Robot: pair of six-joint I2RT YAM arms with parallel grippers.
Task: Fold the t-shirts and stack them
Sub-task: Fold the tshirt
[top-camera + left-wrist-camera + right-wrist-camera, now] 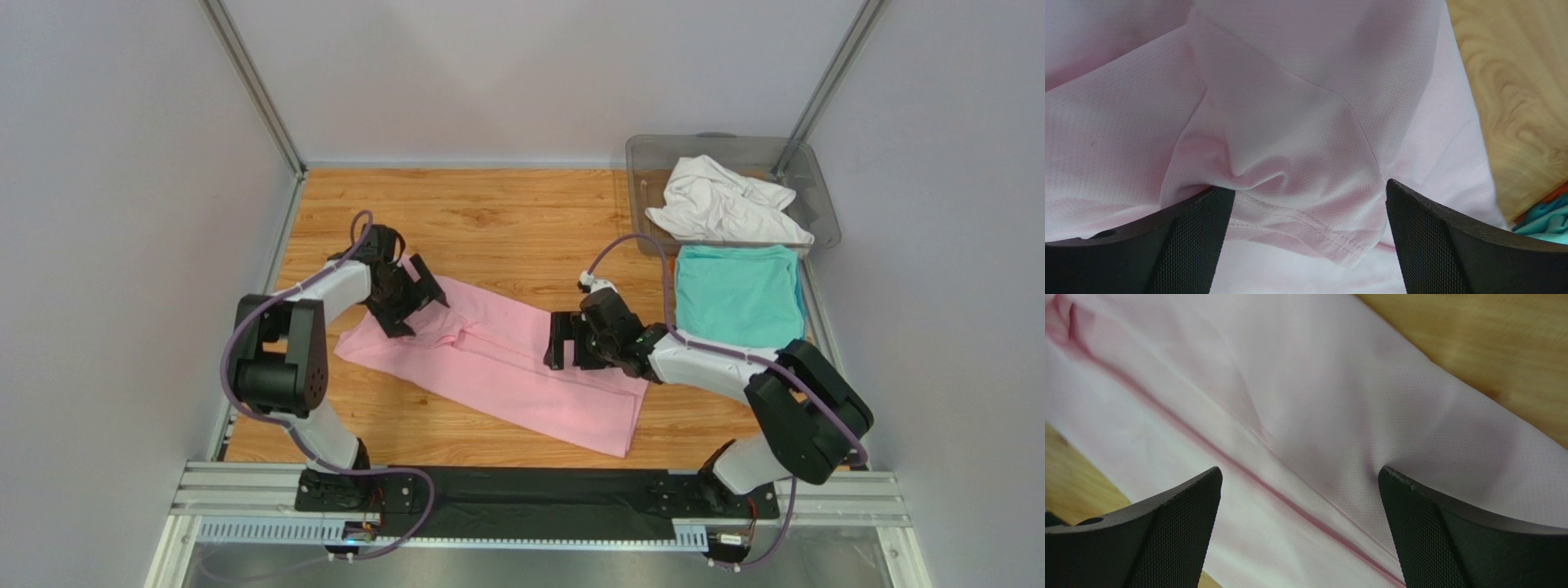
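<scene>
The light pink t-shirt (503,361) lies as a long folded strip across the middle of the wooden table. My left gripper (411,298) is open over its far left end, jaws wide apart around a hemmed sleeve edge (1309,220) in the left wrist view. My right gripper (567,341) is open over the strip's right part, jaws wide apart above a fold line (1303,502) in the cloth. The teal t-shirt (738,294) lies folded at the right. The white t-shirt (724,202) is crumpled in the bin.
A clear grey plastic bin (650,153) stands at the back right corner. Grey walls close in the table on three sides. Bare wood (515,227) shows behind the pink shirt and in front of it (405,429).
</scene>
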